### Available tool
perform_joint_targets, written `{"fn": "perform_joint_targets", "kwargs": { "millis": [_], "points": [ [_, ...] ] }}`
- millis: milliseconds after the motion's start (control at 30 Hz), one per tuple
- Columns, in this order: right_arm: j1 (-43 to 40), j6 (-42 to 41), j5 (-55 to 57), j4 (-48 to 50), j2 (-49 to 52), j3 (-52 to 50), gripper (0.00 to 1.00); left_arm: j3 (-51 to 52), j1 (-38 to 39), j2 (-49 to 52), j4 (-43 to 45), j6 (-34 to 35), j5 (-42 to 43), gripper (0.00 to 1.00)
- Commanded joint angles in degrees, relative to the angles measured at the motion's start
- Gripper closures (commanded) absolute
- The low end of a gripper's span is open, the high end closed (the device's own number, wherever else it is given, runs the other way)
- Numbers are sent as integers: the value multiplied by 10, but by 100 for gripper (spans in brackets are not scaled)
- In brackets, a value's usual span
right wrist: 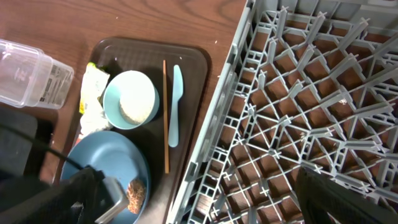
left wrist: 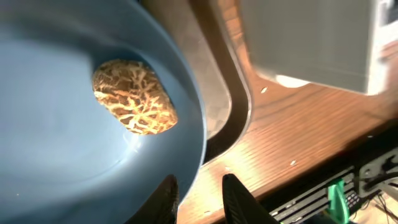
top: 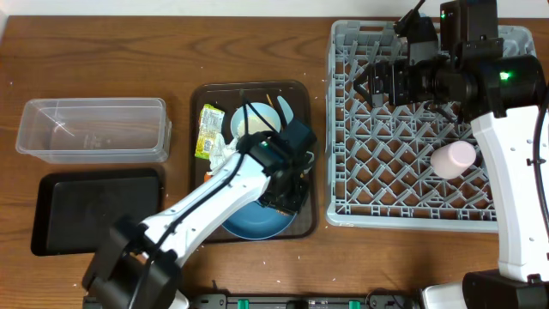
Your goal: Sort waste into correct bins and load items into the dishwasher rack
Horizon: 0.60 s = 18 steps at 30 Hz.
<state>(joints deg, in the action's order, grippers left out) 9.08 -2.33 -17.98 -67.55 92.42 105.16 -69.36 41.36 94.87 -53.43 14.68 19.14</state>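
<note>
While the left gripper [left wrist: 200, 196] hovers above the rim of the dark blue plate [left wrist: 62, 124], the right gripper [top: 377, 84] hangs wide open and empty over the dishwasher rack [top: 403, 163].
Left fingers [left wrist: 166, 199] narrowly parted; they do not pinch the rim. Brown crumb lump [left wrist: 134, 96] lies on the plate, which sits in the brown serving tray [left wrist: 230, 106]; pink cup [top: 453, 157] lies in the rack.

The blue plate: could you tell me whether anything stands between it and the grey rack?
Between the blue plate and the grey rack lie only the raised rim of the brown tray and the rack's wall; it likely needs lifting over both. A brown food lump sits on it.
</note>
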Motion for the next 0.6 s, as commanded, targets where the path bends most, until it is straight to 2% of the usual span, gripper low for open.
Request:
{"fn": "perform_joint_targets", "kwargs": {
  "millis": [0, 267, 567],
  "points": [
    [3, 2, 2, 3, 0, 0, 5, 3, 14, 11, 8, -7, -1, 74],
    [3, 3, 2, -1, 0, 0, 5, 9, 64, 45, 8, -7, -5, 71],
    [3, 3, 2, -1, 0, 0, 5, 9, 65, 66, 16, -7, -69, 69]
  ]
}}
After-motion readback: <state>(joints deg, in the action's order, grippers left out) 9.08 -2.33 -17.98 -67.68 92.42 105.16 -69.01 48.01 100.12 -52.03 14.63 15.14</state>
